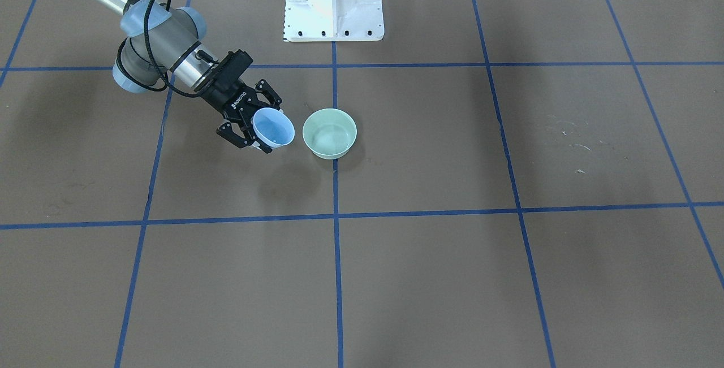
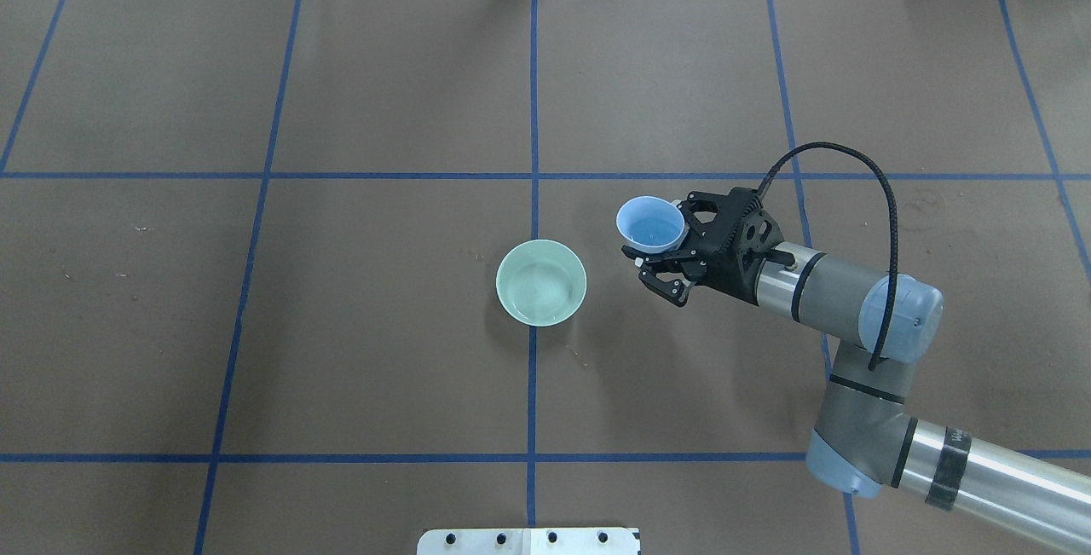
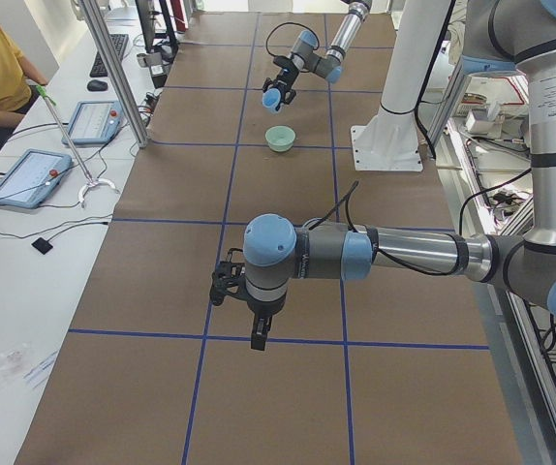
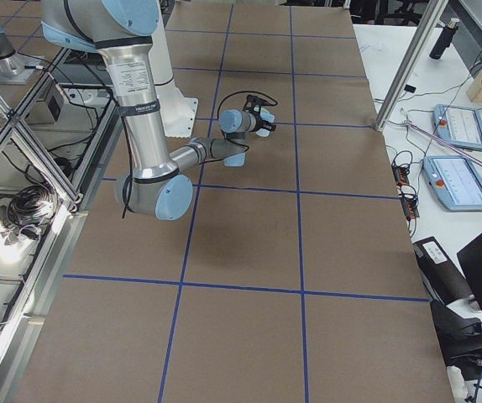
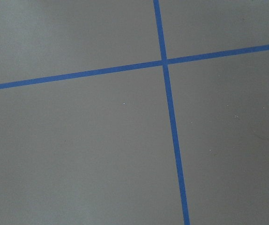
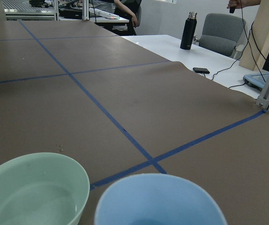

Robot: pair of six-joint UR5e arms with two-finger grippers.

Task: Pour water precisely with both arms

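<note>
The pale green round bowl (image 2: 508, 261) stands at the centre of the brown paper-covered table (image 2: 341, 367). Just right of it, the right black 2-finger gripper (image 2: 669, 244) clamps a light blue plastic cup (image 2: 650, 227) above the table. The left gripper (image 3: 249, 320) hovers well apart; whether it is open cannot be told.

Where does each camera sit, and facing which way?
Front-facing: across from the robot, steeply down; shows right arm, pedestal.
Overhead: behind the robot, forward and down; right arm, pedestal edge.
Exterior left: left end of table, along it; left arm near, right arm far.
Exterior right: opposite end; right arm near.
Left wrist: down at taped table; no body shows.
Right wrist: low across table; no body shows.
Shared: front-facing, overhead, right wrist all show blue cup and green bowl.
</note>
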